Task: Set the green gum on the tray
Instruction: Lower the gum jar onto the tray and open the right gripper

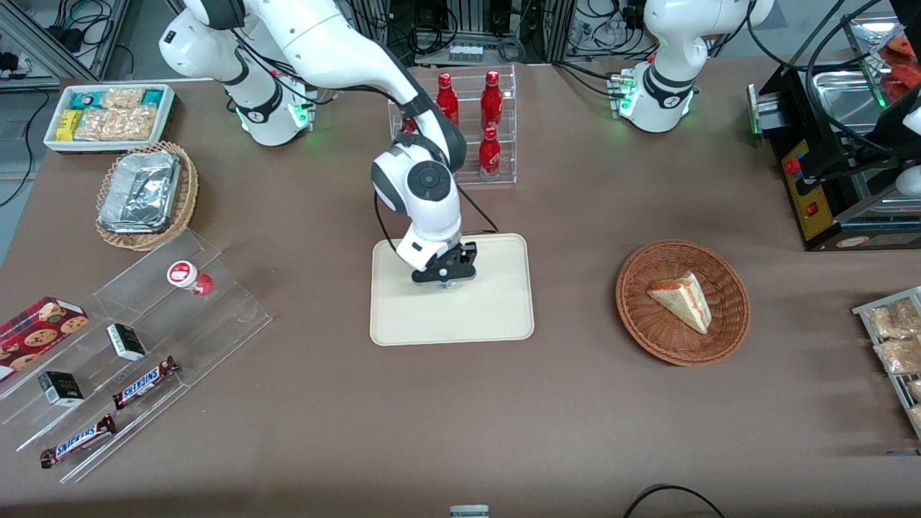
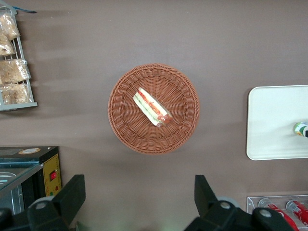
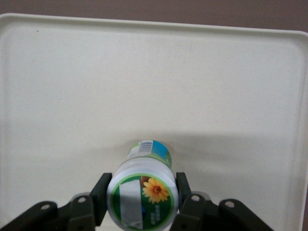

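The green gum is a small canister with a white lid bearing a green mark and a flower, and a green-and-white label. My right gripper is shut on it, one finger on each side of the lid. It stands upright, low over or on the cream-beige tray; I cannot tell whether it touches. In the front view the gripper sits over the tray, in its half farther from the camera. The gum and tray also show in the left wrist view.
A like canister with a white lid bearing a red mark stands on a clear stepped shelf with Snickers bars, toward the working arm's end. A wicker basket with a sandwich lies toward the parked arm's end. A rack of red bottles stands farther from the camera than the tray.
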